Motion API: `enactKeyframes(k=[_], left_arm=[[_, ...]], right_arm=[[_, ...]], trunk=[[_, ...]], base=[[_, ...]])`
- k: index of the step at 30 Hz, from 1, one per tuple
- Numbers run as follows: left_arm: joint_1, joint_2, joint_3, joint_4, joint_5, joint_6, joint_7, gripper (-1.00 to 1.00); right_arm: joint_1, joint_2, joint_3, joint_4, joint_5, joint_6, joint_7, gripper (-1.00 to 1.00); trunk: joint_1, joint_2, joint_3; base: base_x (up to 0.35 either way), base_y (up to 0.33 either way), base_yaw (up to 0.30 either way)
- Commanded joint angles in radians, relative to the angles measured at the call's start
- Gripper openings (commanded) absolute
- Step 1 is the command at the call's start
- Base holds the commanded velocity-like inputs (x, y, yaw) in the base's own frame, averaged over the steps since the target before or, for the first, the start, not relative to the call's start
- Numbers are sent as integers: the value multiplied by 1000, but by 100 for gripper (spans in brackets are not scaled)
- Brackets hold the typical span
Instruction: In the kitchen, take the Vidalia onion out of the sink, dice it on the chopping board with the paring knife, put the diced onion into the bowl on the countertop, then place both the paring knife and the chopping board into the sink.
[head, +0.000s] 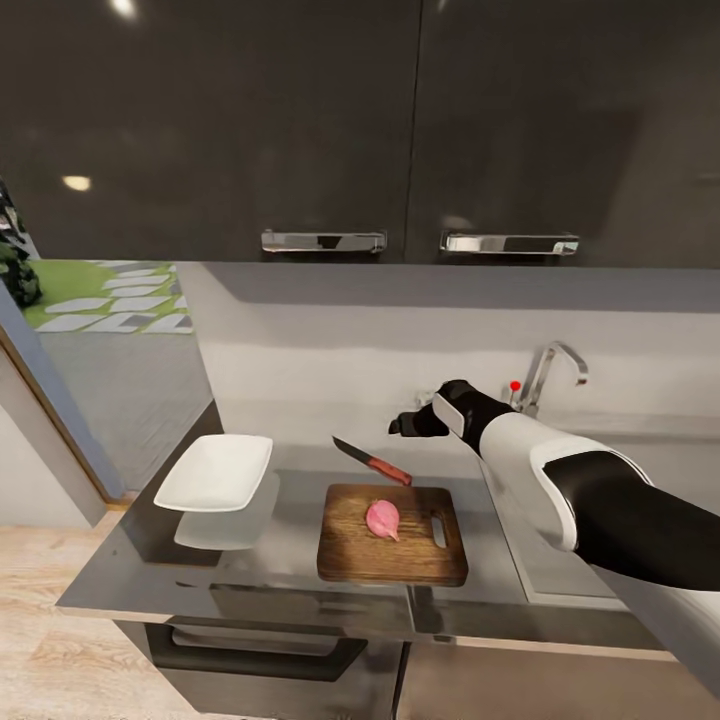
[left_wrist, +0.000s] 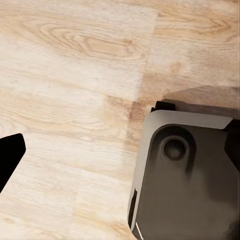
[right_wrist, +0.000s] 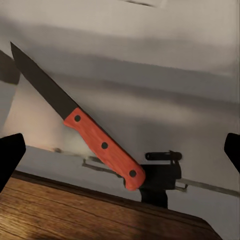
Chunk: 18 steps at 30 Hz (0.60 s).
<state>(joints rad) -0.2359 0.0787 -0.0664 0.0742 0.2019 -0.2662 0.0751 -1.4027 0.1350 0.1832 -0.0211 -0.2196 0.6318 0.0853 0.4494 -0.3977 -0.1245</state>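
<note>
Kitchen scene: dark glossy cabinets up top, pale wall, and a grey shiny countertop (head: 290, 570) over dark fronts. The chopping board (head: 392, 535) sat near the front edge of the countertop, with the onion (head: 383, 519) already on it, roughly mid-board. The white bowl (head: 214, 471) was off toward the countertop's left end, well apart from the board. The knife (head: 372, 461) lay just behind the board's back edge, red handle nearest the board, dark blade angling away toward the wall. The sink (head: 560, 570) was mostly hidden under the right arm, tap (head: 548, 375) poking up behind.

The right gripper (head: 405, 426) hung above the counter behind the board, close to the knife but not touching it. In the right wrist view its fingertips (right_wrist: 11, 155) sat wide apart at either edge with the knife (right_wrist: 95, 135) between them, so it was spread and empty. The left gripper's state couldn't be told; its wrist view just gave wood floor (left_wrist: 70, 90) and part of the robot's base (left_wrist: 190, 175).

So the step looked like picking up the knife. Best bet: come down over the handle, not the blade, line the fingers up across it, and close near its middle so it wouldn't pivot. The glossy top could let it skid, so a slow, square squeeze made sense.
</note>
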Motion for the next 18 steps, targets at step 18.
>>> enactKeyframes(k=[18], left_arm=[[-2,-7,-7,4,7,-7,-1,100]], right_arm=[[-1,9,13,1,-2,6,-9,100]], trunk=[[1,-2,-30]], base=[[0,0,0]])
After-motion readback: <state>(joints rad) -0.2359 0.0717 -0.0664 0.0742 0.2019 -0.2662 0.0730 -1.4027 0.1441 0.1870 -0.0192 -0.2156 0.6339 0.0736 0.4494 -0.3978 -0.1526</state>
